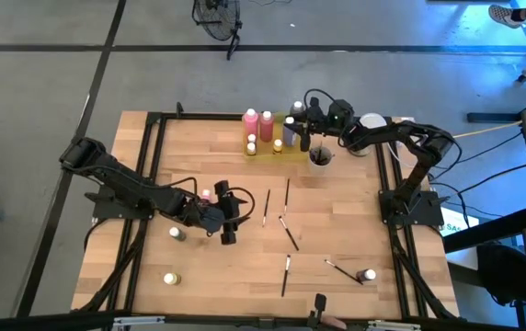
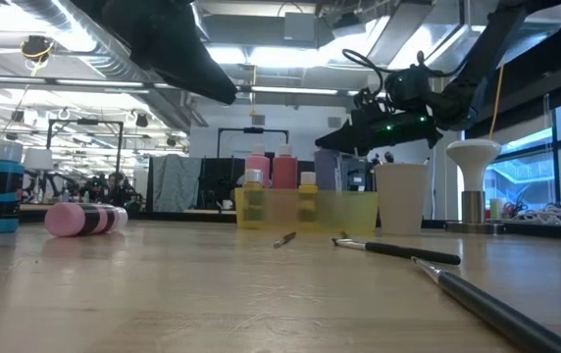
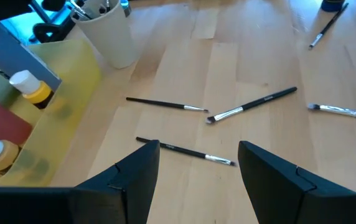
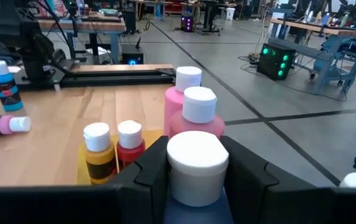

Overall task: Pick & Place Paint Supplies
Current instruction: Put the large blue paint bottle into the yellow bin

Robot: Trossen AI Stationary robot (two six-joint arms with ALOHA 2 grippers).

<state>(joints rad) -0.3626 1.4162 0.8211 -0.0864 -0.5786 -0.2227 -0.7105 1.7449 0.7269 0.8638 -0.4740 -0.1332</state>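
My right gripper (image 1: 301, 127) is at the right end of the yellow tray (image 1: 277, 147), shut on a white-capped bottle with a bluish body (image 4: 196, 155). Two pink bottles (image 4: 193, 115) and two small yellow and red ones (image 4: 112, 149) stand upright in the tray. My left gripper (image 3: 196, 168) hovers open over the table's left middle (image 1: 229, 230), fingers pointing at thin dark brushes (image 3: 187, 151) that lie flat on the wood. A pink bottle (image 1: 206, 196) lies on its side beside that arm. The grey-beige cup (image 1: 320, 156) stands right of the tray. My right gripper pinches the bottle between its two fingers at the white cap (image 4: 173, 163) and the neck below it. The fingers come about level from the table's right side. The bottle stands upright between them; whether its base rests in the tray is hidden.
Several brushes (image 1: 287, 237) lie scattered over the table's middle and near part. Single small bottles stand at the near left (image 1: 170, 277), left (image 1: 177, 233) and near right (image 1: 369, 275). A blue bottle (image 2: 1, 186) stands at the left in the low view.
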